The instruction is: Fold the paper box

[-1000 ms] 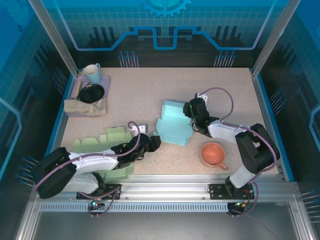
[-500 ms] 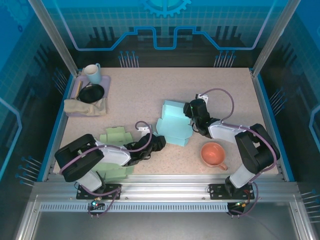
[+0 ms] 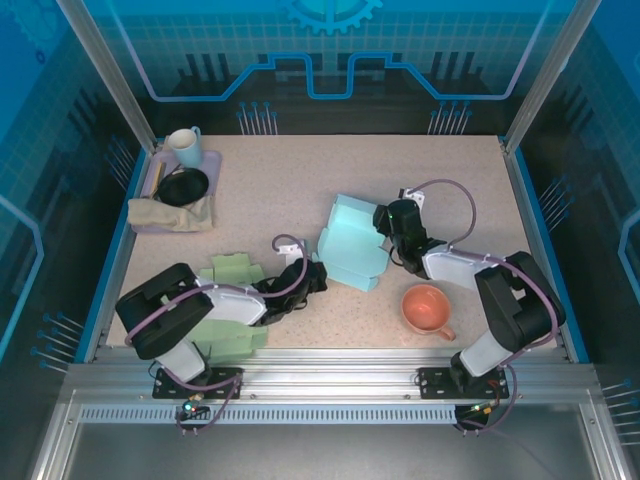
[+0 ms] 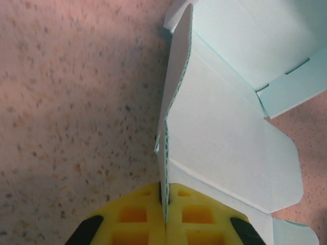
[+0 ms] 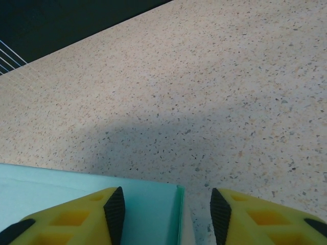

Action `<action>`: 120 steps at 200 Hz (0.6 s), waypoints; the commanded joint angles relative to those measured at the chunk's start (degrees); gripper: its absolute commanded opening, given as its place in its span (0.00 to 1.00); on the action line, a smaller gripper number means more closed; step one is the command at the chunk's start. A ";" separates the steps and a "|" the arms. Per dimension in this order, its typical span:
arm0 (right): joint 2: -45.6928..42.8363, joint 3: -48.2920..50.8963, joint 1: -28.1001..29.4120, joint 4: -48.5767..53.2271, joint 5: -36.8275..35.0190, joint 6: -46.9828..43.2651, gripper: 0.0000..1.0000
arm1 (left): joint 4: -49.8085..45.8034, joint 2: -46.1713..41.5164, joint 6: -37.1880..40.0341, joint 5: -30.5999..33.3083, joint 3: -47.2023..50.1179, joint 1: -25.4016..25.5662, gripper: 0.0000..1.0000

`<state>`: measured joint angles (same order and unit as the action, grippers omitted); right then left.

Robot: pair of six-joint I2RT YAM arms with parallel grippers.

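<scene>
Light blue paper box [image 3: 352, 255]: left gripper [image 4: 165, 203] pinched its flap [image 4: 214, 148] tight, likely to fold it; right gripper [image 5: 167, 204] sat half-open over its edge.

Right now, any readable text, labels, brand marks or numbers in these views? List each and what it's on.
None readable.
Paper box: plain light blue on every face seen, no print.
Green sheets, orange cup, pale mug: no markings visible.
Back wall: a gear graphic and line art, no letters or numbers.
</scene>
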<state>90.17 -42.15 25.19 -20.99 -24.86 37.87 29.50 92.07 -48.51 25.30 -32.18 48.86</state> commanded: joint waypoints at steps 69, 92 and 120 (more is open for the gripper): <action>-30.66 6.08 -2.78 18.35 6.26 -4.18 0.61 | -35.30 -10.68 38.70 9.93 -20.47 -2.18 0.00; -42.31 7.54 -2.70 23.49 4.93 -4.59 0.61 | -44.97 -12.24 44.41 11.44 -27.86 -2.01 0.00; -53.09 10.20 -2.76 27.54 2.31 -5.78 0.59 | -56.40 -15.07 45.65 11.84 -35.46 -2.02 0.00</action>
<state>43.53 -34.76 22.98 -1.23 -19.77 33.98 -12.47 81.32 -8.62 33.95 -60.90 46.65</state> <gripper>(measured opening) 0.600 0.051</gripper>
